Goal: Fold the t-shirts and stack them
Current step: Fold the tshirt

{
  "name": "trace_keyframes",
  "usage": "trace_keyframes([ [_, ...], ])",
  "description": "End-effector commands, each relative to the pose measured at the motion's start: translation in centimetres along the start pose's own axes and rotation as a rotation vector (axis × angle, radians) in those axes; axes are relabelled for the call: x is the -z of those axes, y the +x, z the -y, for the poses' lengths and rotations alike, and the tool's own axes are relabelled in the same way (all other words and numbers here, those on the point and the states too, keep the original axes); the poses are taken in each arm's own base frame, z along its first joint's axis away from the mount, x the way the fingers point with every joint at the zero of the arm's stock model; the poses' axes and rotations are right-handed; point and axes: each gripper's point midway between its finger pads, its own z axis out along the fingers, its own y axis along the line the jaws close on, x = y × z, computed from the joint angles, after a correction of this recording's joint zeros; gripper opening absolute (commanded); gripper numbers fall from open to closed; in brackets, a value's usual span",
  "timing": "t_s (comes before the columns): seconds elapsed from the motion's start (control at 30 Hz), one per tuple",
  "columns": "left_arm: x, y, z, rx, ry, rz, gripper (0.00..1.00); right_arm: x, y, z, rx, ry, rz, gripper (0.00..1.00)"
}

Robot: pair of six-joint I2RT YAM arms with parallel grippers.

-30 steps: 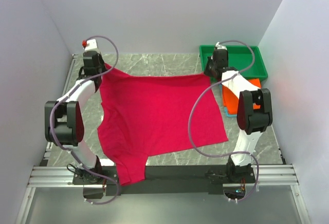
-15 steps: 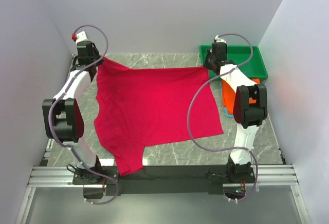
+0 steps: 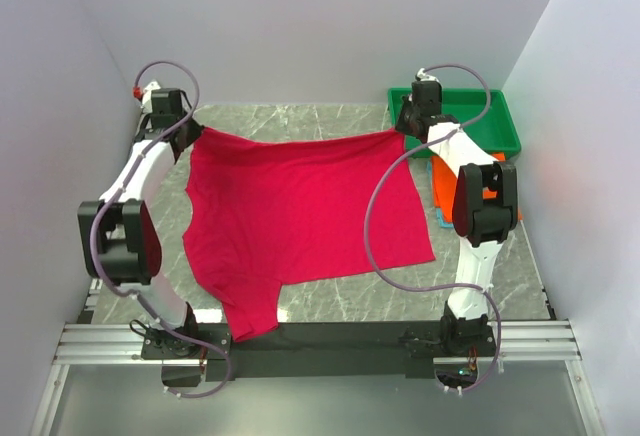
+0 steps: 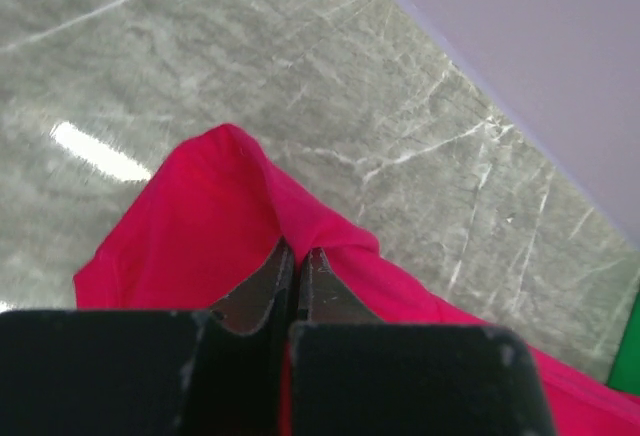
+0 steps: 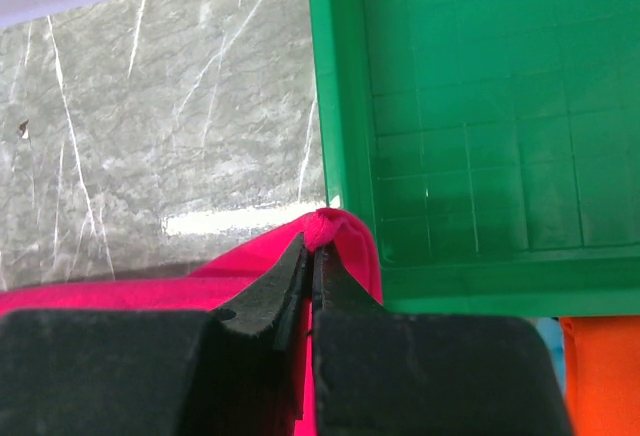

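Crimson t-shirt [image 3: 300, 216], far edge crosswise, corners pinched by left gripper [image 4: 297, 253], right gripper [image 5: 310, 244].

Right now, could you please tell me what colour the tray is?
The tray is green, clearest in right wrist view.

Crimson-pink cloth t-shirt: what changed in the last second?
The left arm and right arm pulled the crimson-pink cloth t-shirt by its far edge toward the back wall, dragging its near hem along. Their jaws stayed clamped on it. Green plastic tray and orange cloth t-shirt unmoved.
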Motion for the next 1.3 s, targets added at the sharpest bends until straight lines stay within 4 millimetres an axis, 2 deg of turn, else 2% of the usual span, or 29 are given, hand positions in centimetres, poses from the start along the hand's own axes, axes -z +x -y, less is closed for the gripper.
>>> trace_keyframes([
  [0.0,3.5,-2.4,0.8,0.134,0.029,0.085,0.01,1.6,-3.1,-0.2,-0.020,-0.015,0.070,0.00],
  [0.13,4.6,-1.9,0.4,0.234,0.030,0.094,0.01,1.6,-2.7,-0.1,-0.037,-0.013,0.052,0.00],
  [0.33,5.7,0.2,0.0,0.368,0.068,0.054,0.01,1.4,-2.2,-0.2,-0.059,-0.018,0.027,0.00],
  [0.43,6.4,0.3,-0.1,0.416,0.082,0.063,0.01,1.4,-2.0,-0.2,-0.060,-0.016,0.021,0.00],
  [0.53,7.0,1.3,-1.0,0.453,0.081,0.066,0.01,1.5,-1.9,0.1,-0.063,-0.012,0.016,0.00],
  [0.67,7.5,2.0,-1.8,0.466,0.062,0.063,0.01,1.8,-1.3,0.3,-0.069,-0.006,0.004,0.00],
  [0.87,8.3,3.4,-3.4,0.508,0.039,0.068,0.01,2.2,0.6,0.7,-0.083,-0.003,-0.051,0.00],
  [1.27,9.2,5.8,-5.4,0.578,0.010,0.056,0.01,4.0,2.2,0.4,-0.082,-0.046,-0.053,0.00],
])
